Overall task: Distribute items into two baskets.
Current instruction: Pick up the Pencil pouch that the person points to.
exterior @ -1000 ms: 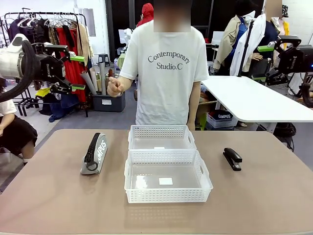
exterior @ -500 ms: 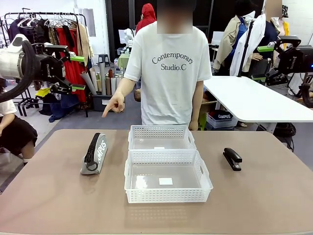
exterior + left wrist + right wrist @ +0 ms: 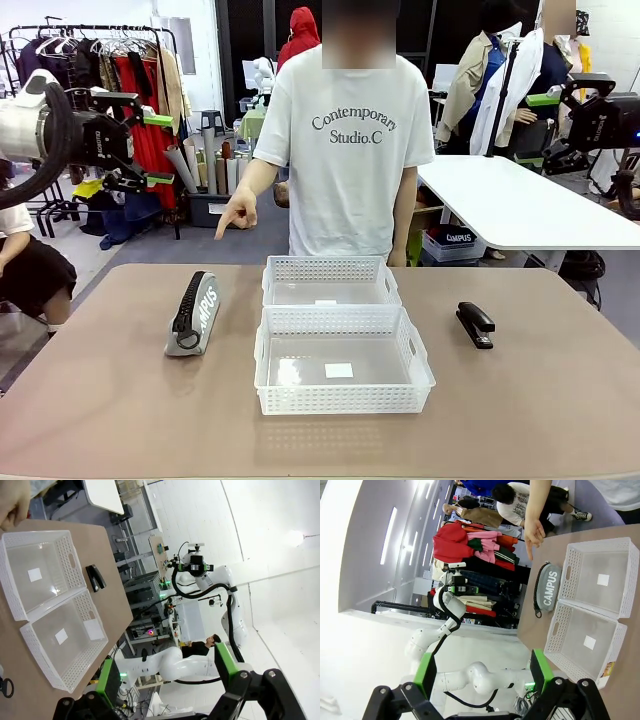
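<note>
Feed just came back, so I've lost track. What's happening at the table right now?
Neither item is in a basket yet. The pouch lies left of the near basket and far basket, the stapler right of them. The person at the far side points a hand down toward the pouch. The left gripper and right gripper hang raised, fingers open, holding nothing.

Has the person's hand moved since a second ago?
Yes. The person's hand has dropped from a raised fist at chest height and now points down, nearer the grey pouch, which has not shifted.
</note>
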Controlling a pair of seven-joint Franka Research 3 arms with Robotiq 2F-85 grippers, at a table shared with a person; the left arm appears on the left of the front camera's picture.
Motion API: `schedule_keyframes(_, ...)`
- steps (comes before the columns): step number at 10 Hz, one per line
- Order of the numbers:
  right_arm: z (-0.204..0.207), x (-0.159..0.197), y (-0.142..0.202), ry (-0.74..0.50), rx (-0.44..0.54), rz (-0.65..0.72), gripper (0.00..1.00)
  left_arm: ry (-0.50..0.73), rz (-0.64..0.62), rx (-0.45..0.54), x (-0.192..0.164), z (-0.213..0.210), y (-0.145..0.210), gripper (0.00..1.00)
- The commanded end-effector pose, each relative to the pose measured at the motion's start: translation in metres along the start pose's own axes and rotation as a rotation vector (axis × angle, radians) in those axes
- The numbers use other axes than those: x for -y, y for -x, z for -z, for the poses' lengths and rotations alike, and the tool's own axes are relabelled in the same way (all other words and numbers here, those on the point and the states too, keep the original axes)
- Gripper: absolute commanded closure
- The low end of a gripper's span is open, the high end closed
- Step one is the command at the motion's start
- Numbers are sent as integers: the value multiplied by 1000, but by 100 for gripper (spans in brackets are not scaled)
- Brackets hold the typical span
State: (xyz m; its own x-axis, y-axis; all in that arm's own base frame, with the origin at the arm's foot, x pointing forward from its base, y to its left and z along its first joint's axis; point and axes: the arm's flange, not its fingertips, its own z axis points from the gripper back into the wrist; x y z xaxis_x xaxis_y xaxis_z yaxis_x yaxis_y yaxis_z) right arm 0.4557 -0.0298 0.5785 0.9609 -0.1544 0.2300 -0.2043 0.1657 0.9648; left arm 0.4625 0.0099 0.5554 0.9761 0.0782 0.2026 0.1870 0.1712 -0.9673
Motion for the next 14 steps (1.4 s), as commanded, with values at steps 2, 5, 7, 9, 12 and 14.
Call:
schedule_keyframes(2,0,0,1,3,-1,0,0,-251,26,-76,26,-8,-14,0)
schedule_keyframes(5,0,0,1,3,-1,0,0,-646,100,-120,37,11,-34,0)
schedule_keyframes(7,0,0,1,3,-1,0,0,-899,122,-164,25,42,-41,0)
schedule_keyframes(9,0,0,1,3,-1,0,0,-981,107,-210,-1,68,-39,0)
schedule_keyframes(12,0,0,1,3,-1,0,0,-1147,128,-238,-52,90,-21,0)
schedule_keyframes(14,0,0,1,3,-1,0,0,-1151,122,-219,-77,95,-11,0)
